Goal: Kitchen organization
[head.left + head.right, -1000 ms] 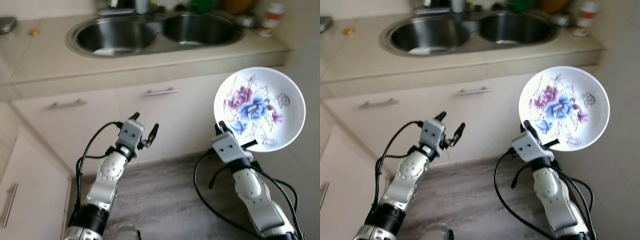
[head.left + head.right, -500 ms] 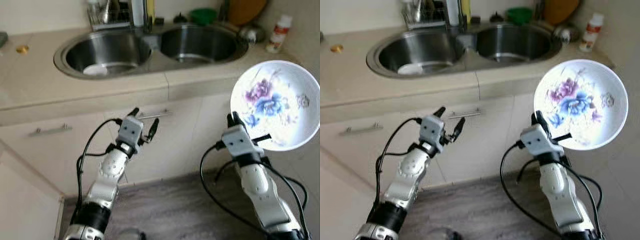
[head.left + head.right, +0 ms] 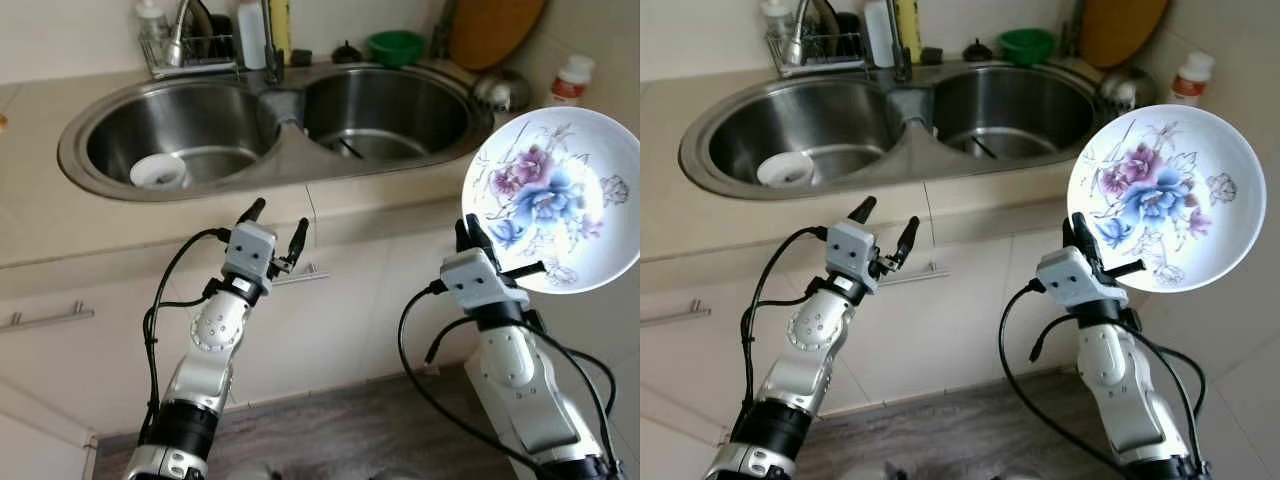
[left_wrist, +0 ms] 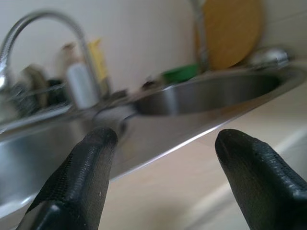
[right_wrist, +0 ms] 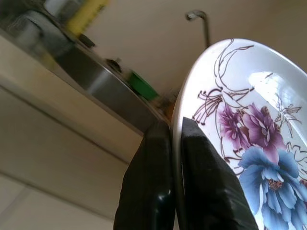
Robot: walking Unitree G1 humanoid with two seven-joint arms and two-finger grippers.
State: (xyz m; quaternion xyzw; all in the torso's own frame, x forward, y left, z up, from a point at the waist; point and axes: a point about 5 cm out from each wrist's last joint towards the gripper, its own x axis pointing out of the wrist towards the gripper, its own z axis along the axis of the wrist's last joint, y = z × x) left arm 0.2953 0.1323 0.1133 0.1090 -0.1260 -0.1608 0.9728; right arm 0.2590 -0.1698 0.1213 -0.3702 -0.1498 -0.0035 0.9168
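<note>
Floral plate (image 3: 556,198) before double sink (image 3: 275,130) (steel)

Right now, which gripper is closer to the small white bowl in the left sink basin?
Left. The left gripper hovers open at the counter edge, just in front of the white bowl. The right gripper is far right, clamping the floral plate.

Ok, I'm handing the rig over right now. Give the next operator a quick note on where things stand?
Right tool: shut on the rim of the floral plate, held on edge in front of the counter.
Left tool: open, holding nothing, raised before the sink's front edge.
Double sink: small white dish in the left basin.
Done: plate picked up.
Left: set the plate down; where isn't evident.
</note>
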